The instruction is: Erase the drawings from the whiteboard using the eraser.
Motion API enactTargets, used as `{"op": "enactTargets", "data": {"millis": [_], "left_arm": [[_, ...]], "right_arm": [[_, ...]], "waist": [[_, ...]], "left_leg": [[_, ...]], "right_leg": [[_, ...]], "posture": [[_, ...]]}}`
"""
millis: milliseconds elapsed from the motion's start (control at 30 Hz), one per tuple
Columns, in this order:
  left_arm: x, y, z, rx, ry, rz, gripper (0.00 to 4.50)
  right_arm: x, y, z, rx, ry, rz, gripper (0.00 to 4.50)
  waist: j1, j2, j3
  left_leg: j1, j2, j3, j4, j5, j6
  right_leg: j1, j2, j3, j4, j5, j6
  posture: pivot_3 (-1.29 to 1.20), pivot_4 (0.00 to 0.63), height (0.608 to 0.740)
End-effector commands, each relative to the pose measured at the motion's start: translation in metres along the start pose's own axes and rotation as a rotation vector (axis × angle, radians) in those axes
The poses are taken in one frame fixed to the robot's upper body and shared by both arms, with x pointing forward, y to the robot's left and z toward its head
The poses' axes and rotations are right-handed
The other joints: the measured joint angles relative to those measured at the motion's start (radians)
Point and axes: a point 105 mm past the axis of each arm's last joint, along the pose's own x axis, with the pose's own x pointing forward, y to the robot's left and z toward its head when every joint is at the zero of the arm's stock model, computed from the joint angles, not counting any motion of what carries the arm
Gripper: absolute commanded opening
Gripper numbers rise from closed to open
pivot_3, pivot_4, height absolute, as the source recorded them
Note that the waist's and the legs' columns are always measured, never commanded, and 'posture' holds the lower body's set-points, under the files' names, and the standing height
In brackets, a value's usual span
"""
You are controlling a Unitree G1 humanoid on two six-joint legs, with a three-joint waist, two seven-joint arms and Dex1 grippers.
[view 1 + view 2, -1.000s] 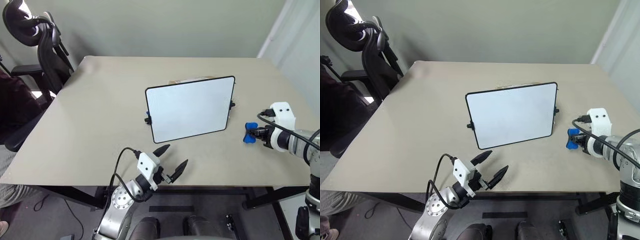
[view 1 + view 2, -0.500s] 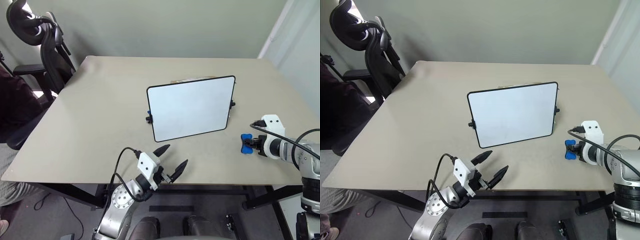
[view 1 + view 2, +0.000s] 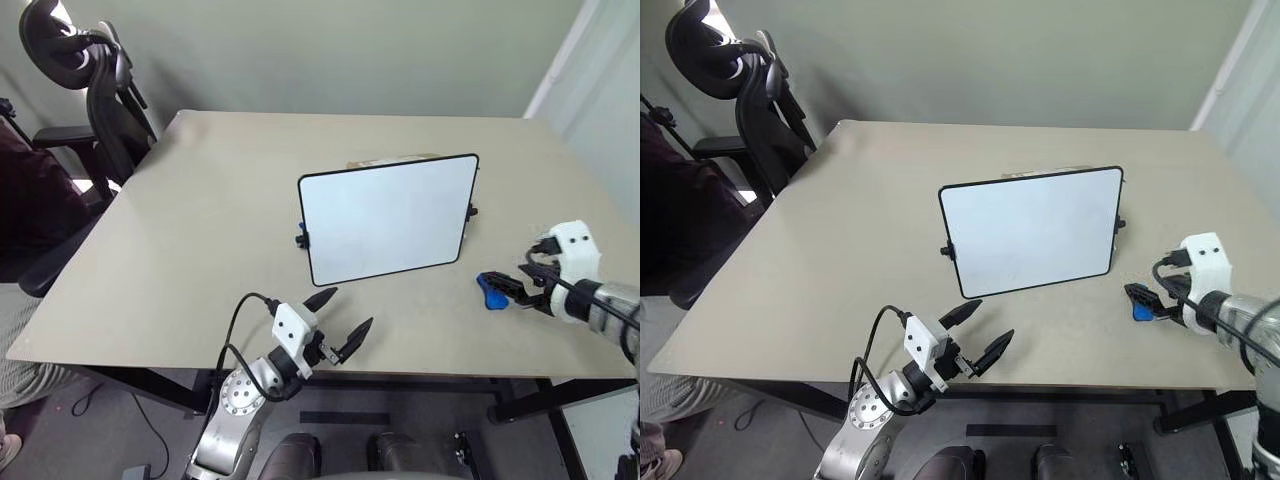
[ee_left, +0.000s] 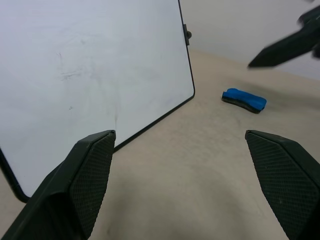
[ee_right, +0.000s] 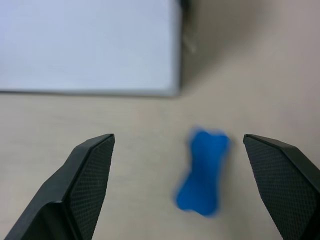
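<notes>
While the right gripper (image 3: 522,290) is standing with its two black fingers spread wide and nothing between them, the eraser (image 3: 491,289) is lying loose on the table (image 3: 200,220), just in front of those fingertips and free of them. In the right wrist view the blue block (image 5: 202,170) is sitting on the bare tabletop between the open fingers' line of sight, near the whiteboard's lower corner. The whiteboard (image 3: 388,216) is standing in the middle of the table, just beside the eraser on the robot's left of it, and its white face is looking clean: no blue scribble is showing in the head views, and only faint grey smudges (image 4: 70,75) are appearing in the left wrist view. Judging from this, the wiping step is looking finished and the eraser is being left set down, so the task seems at or near its end. If any mark remains, the next move calls for closing on the eraser again; otherwise, only for drawing the arm clear without nudging the block.

The left gripper (image 3: 337,323) is hovering near the table's front edge, its fingers apart and empty, well clear of the board. A black office chair (image 3: 95,75) is standing beyond the far left corner, and nothing is blocking either arm.
</notes>
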Motion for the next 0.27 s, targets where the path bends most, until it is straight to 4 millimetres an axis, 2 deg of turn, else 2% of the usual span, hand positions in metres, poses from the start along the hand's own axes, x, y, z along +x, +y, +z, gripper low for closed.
{"op": "enactTargets", "data": {"millis": [33,100,167,267], "left_arm": [[0.000,-0.006,0.011,0.034,-0.035,-0.021,4.50],[-0.001,-0.009,0.011,0.040,-0.037,-0.013,4.50],[-0.003,-0.008,0.015,0.056,-0.043,-0.003,4.50],[-0.003,-0.008,0.019,0.069,-0.048,-0.002,4.50]], "right_arm": [[-0.007,0.008,-0.014,-0.084,0.025,0.016,4.37],[-0.008,0.011,-0.027,-0.098,0.051,0.018,4.37],[-0.008,0.019,-0.025,-0.108,0.014,0.052,4.37],[-0.003,0.020,-0.019,-0.133,-0.039,0.040,4.37]], "waist": [[0.000,-0.002,0.000],[0.000,-0.002,0.001],[-0.002,-0.001,0.001],[-0.007,-0.001,0.002]], "left_leg": [[0.000,0.000,0.000,0.000,-0.001,-0.002],[0.003,0.000,0.000,0.001,-0.002,-0.003],[0.004,-0.002,0.000,0.001,-0.002,-0.003],[0.000,-0.003,0.000,0.001,-0.002,-0.003]], "right_leg": [[0.000,0.000,0.000,0.000,-0.001,0.001],[0.001,0.000,0.000,-0.001,-0.003,0.001],[0.002,-0.001,0.002,0.000,-0.003,0.001],[0.000,-0.001,0.002,0.000,-0.003,0.001]], "posture": [[0.00,0.150,0.736],[0.00,0.150,0.736],[0.00,0.150,0.736],[0.00,0.150,0.736]]}}
